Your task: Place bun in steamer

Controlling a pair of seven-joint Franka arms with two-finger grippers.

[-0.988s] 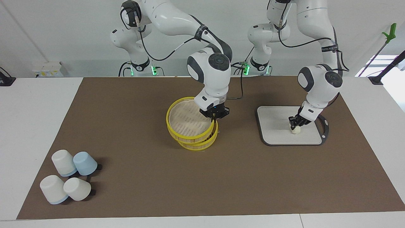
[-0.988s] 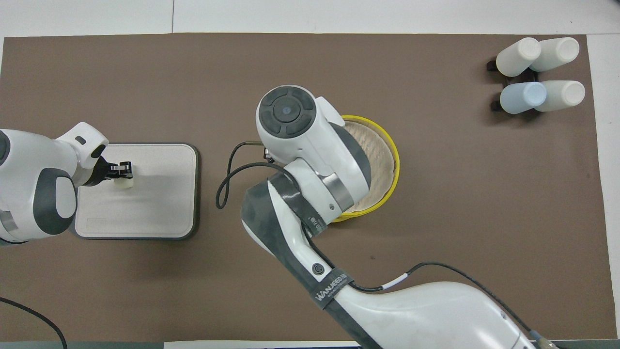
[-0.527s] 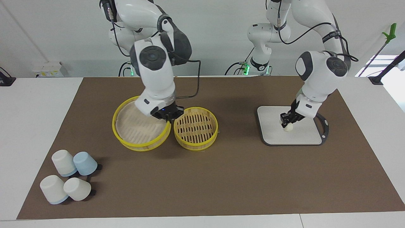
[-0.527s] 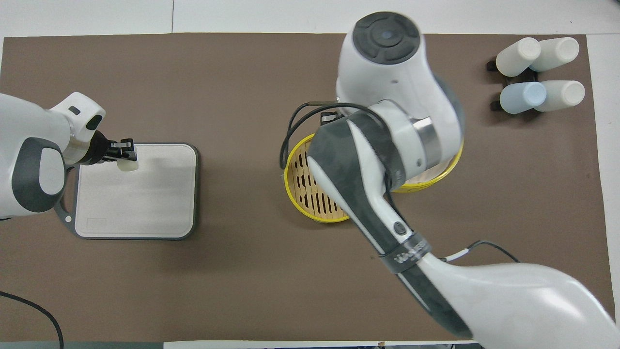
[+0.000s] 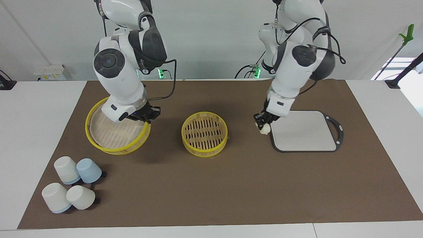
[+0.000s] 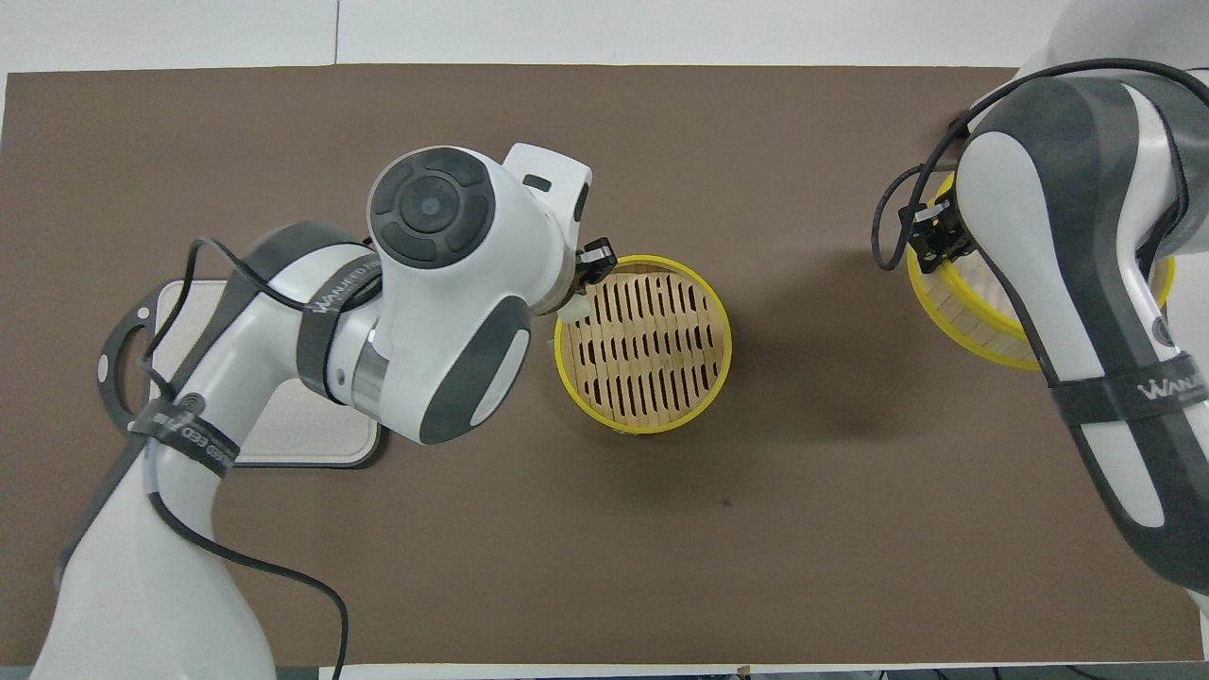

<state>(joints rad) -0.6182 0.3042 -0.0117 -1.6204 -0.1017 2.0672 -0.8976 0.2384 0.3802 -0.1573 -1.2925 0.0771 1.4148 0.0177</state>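
The small cream-white bun (image 5: 263, 129) is clamped in the left gripper's (image 5: 261, 123) jaws, raised between the grey rectangular board (image 5: 304, 132) and the open yellow-rimmed bamboo steamer (image 5: 204, 133). The steamer's woven lid (image 5: 116, 134) is clamped by the right gripper (image 5: 147, 116) above the brown mat toward the right arm's end of the desk. The upturned cups (image 5: 72, 185) show only in the facing view.

Grey board (image 5: 305, 130), four upturned cups (image 5: 71, 188)

My table (image 5: 36, 109) is white, with a brown mat (image 5: 211, 185) spread over most of its top. A plain white wall (image 5: 211, 39) rises where I stand. A small white box (image 5: 49, 72) sits by that wall, and bright window light (image 5: 396, 66) comes in at one corner.
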